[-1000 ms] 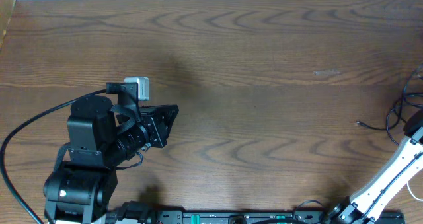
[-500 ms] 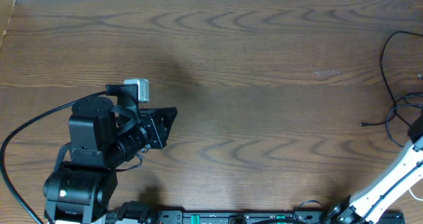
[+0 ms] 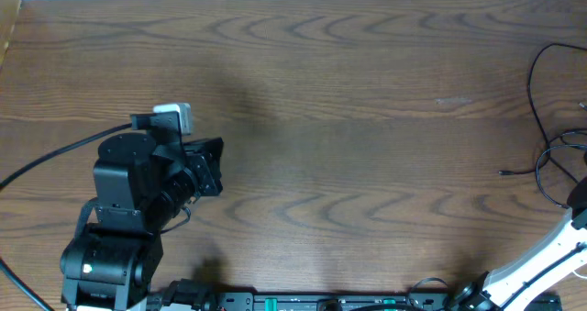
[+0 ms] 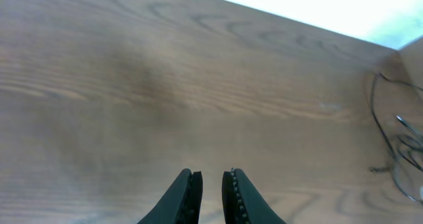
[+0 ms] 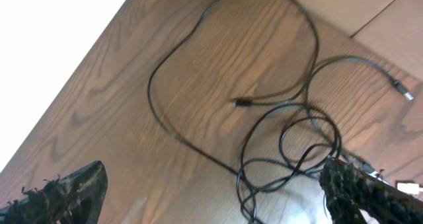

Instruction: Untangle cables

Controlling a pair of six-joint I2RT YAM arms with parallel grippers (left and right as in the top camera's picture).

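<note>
The black cables [image 5: 243,103] lie in a loose tangle on the table [image 3: 367,118], way over at its right edge. The right pincer [image 5: 211,191] hangs over them with its fingers spread wide, holding nothing. The left pincer [image 4: 210,178] is far off on the left side, its fingers almost pressed together, empty.

Black cables [image 5: 243,103] against a dark brown desk [image 3: 348,118] of wavy wood grain; left claw [image 4: 210,178] black.
</note>
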